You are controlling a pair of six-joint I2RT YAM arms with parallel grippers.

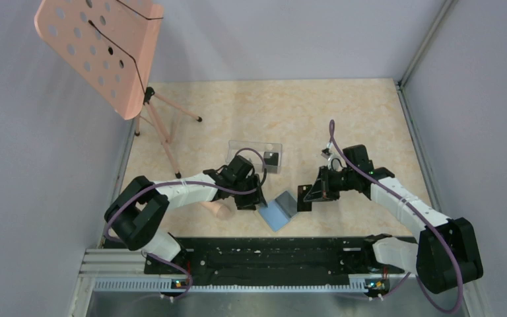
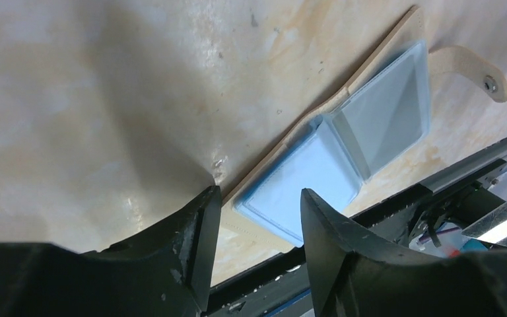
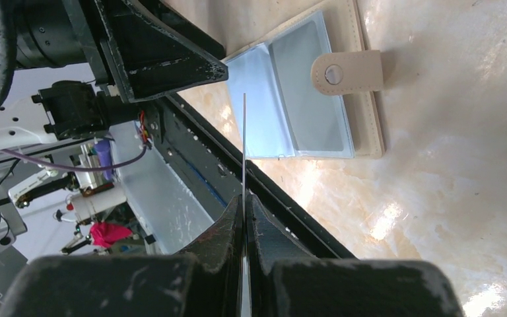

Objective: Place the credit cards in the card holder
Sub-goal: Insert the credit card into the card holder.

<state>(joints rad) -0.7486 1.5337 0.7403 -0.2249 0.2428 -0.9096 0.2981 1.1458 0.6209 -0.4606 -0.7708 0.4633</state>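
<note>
Card (edge-on) pinched in right gripper, just beside open card holder.

The card holder lies between the left gripper and right gripper, with a box behind it.

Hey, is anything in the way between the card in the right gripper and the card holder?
Nothing visible. The card, pinched edge-on in the right gripper, points at the open holder with a clear gap between them. The left gripper, jaws open, straddles a corner of the holder, beside that path and not across it.
</note>
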